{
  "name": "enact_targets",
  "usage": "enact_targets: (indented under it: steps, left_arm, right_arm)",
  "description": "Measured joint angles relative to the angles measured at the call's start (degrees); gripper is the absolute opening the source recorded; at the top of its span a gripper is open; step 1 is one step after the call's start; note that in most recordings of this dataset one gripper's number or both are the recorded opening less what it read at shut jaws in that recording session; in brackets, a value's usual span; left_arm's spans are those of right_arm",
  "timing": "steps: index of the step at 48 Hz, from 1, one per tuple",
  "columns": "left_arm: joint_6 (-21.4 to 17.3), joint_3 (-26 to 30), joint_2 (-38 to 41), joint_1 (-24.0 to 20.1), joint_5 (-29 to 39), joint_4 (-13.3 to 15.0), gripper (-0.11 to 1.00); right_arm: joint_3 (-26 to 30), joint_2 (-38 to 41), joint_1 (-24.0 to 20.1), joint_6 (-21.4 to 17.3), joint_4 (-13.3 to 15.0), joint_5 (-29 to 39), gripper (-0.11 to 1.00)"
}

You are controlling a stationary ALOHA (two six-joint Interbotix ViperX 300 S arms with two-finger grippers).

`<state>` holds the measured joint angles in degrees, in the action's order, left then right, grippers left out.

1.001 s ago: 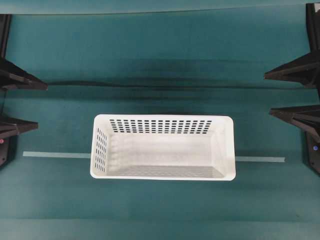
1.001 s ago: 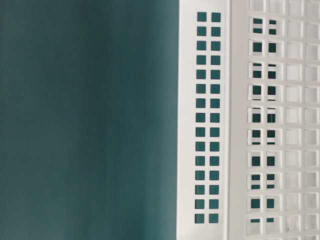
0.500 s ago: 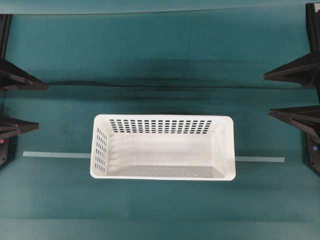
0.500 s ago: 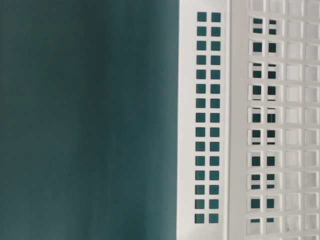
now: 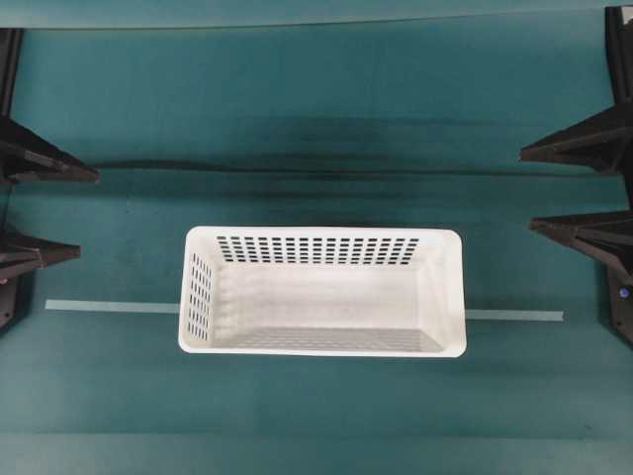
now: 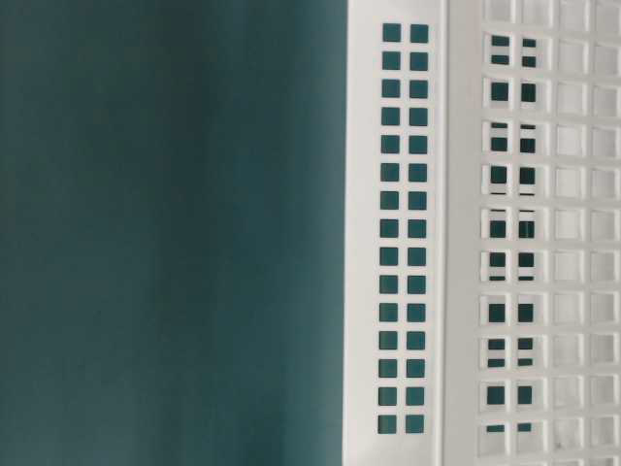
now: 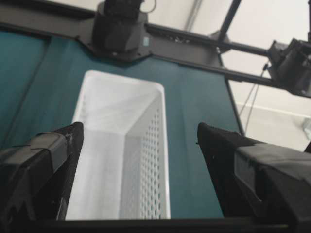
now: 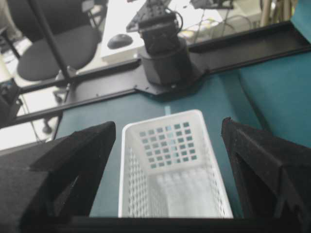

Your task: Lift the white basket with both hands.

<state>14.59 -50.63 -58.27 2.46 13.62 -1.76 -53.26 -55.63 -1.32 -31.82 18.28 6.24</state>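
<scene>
The white basket [image 5: 326,302] stands empty on the teal table, long side across the overhead view. My left gripper [image 5: 87,213] sits at the left edge, open, its fingertips pointing at the basket's left end, well apart from it. At the right edge my right gripper [image 5: 526,190] is open too, a gap away from the right end. In the left wrist view the basket [image 7: 121,145] lies ahead between the spread fingers of the left gripper [image 7: 140,127]. The right wrist view shows the basket [image 8: 170,170] ahead of the right gripper [image 8: 168,124]. The table-level view shows only its slotted wall [image 6: 398,233].
A pale tape strip [image 5: 109,306] runs across the table under the basket. A dark seam [image 5: 297,168] crosses behind it. The opposite arm's base [image 7: 120,26] stands at the table's far end, as does the other base [image 8: 165,53]. An office chair [image 8: 53,48] stands beyond the table.
Both grippers have crept very slightly inward toward the basket. The basket has not moved.
</scene>
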Motion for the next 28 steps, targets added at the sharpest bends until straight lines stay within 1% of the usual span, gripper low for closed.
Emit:
enact_targets:
  steps: [28]
  left_arm:
    - [0.0,-1.05,1.85,-0.09,-1.58,-0.09,0.95]
  right_arm:
    - [-1.41,0.0,0.0,-0.09,0.0,0.0,0.92]
